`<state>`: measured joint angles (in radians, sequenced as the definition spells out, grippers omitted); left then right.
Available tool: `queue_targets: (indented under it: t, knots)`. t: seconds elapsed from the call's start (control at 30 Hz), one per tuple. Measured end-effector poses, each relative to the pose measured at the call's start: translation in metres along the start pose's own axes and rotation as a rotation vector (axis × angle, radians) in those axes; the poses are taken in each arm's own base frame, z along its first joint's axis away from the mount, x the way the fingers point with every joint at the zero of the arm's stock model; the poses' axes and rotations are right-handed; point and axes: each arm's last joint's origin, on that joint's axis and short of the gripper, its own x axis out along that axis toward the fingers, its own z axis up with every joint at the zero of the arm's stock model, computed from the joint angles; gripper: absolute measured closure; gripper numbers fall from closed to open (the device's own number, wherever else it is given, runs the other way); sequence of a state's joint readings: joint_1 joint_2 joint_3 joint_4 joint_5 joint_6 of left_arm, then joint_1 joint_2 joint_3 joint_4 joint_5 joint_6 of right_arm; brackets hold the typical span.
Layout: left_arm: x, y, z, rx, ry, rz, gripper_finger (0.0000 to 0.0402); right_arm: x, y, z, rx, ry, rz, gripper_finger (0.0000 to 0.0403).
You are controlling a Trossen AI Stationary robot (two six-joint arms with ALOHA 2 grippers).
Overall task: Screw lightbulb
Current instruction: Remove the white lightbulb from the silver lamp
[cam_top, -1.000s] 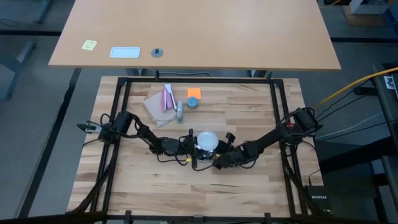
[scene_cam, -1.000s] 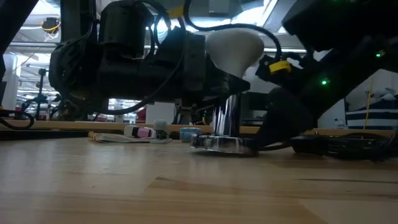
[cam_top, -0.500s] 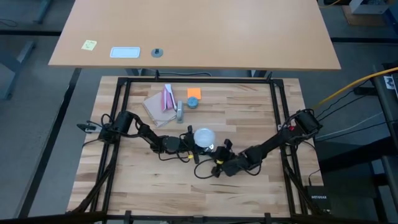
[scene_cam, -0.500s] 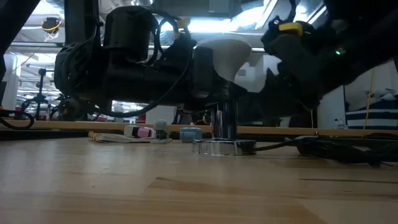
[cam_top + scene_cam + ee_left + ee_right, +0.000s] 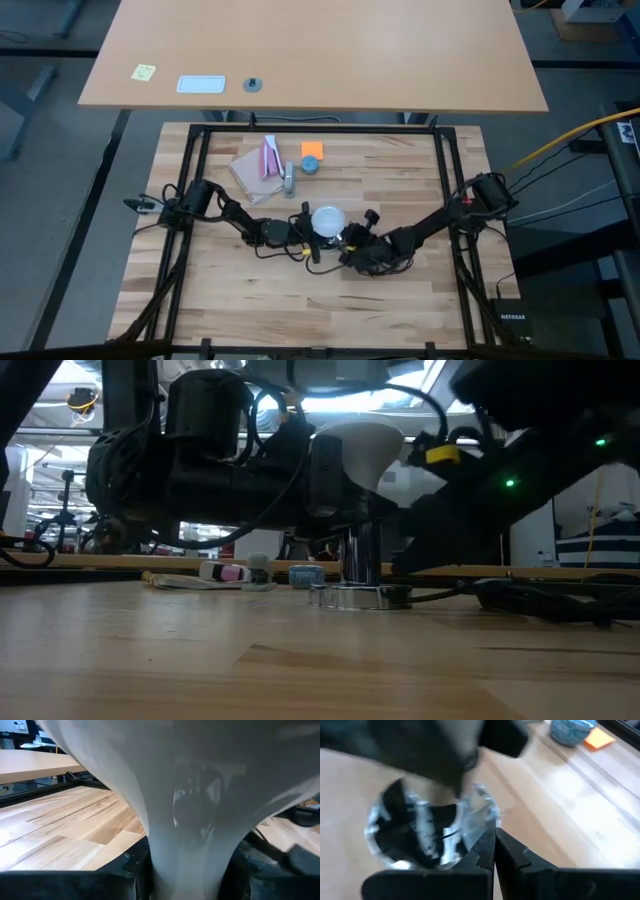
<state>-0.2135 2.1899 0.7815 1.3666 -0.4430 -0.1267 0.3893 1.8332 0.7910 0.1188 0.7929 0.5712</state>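
The lightbulb [image 5: 328, 220], a frosted white globe, stands upright at the table's middle over the silver socket [image 5: 360, 596], whose round base rests on the wood. My left gripper [image 5: 308, 228] reaches in level from the table's left and is shut on the bulb under the globe [image 5: 362, 442]. My right gripper [image 5: 343, 243] comes slanting down from the right, shut. Its fingertips [image 5: 489, 840] are at the socket's silver rim [image 5: 482, 805]. The join between bulb and socket is hidden by the left gripper. My left gripper pinches the bulb's tapering neck [image 5: 190, 845] between its two fingers [image 5: 131, 866], one on each side. The fingers come level from the table's left. The bulb stands upright in the hold, globe up, above the socket's silver post [image 5: 360, 560]. My right gripper's shut fingertips are right beside the socket's base rim; whether they touch it, I cannot tell.
At the back of the table, just left of the middle, lie a pink packet on paper [image 5: 262, 160], an orange note [image 5: 312, 150] and a small blue-grey round piece [image 5: 311, 165]. A thin black cord [image 5: 320, 262] trails near the socket. Black frame rails [image 5: 445, 160] edge the table.
My right gripper, shut throughout, drew back from the socket toward the table's near right and has come back to the socket's base. The bulb, which leaned a little toward the right gripper a second ago, stands straighter now in the left gripper's hold.
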Motion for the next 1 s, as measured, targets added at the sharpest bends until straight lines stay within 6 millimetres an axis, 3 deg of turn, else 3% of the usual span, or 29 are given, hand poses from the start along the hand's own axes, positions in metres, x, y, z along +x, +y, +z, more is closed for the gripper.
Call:
queue_targets:
  t: [0.43, 0.7, 1.0]
  knots:
    - [0.000, -0.001, 0.000, -0.005, 0.000, -0.008, 0.0249, 0.034, -0.030, 0.016, -0.079, 0.105, 0.080, 0.0394]
    - [-0.001, 0.000, 0.000, 0.000, -0.005, 0.035, 0.0249, 0.027, -0.022, 0.010, -0.109, 0.149, 0.162, 0.0394]
    - [-0.001, 0.000, 0.001, 0.000, -0.012, 0.073, 0.0249, 0.010, -0.004, -0.001, -0.026, 0.157, 0.189, 0.0394]
